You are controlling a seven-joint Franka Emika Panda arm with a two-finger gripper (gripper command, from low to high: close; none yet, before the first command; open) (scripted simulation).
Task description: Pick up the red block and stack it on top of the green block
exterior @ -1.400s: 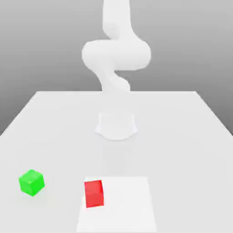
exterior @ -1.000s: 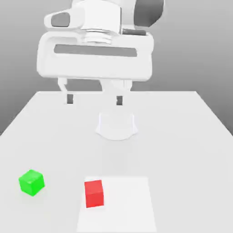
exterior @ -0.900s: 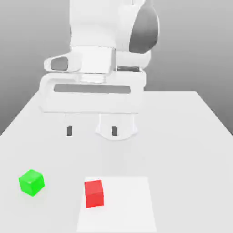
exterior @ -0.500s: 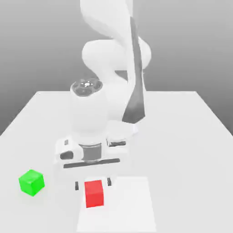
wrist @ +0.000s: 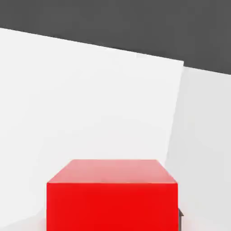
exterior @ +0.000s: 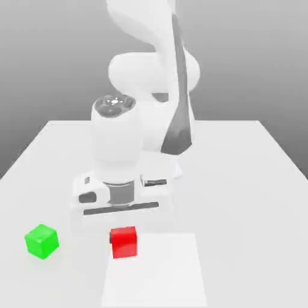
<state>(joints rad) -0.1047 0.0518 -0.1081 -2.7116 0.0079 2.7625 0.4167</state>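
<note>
No readable text or markings

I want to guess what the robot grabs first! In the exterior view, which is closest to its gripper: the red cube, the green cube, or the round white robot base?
1. The small matte red cube: right at the gripper, which is shut on it.
2. The small matte green cube: off toward the exterior view's left, on the white table.
3. The round white robot base: behind the arm, farther back on the table; much farther than the green cube.

1. A pale grey table (exterior: 264,180) fills the lower half of the exterior frame.
2. A brighter white square patch (exterior: 174,277) lies flat at its lower centre.
3. A plain grey backdrop (exterior: 48,54) spans the upper part.
</note>
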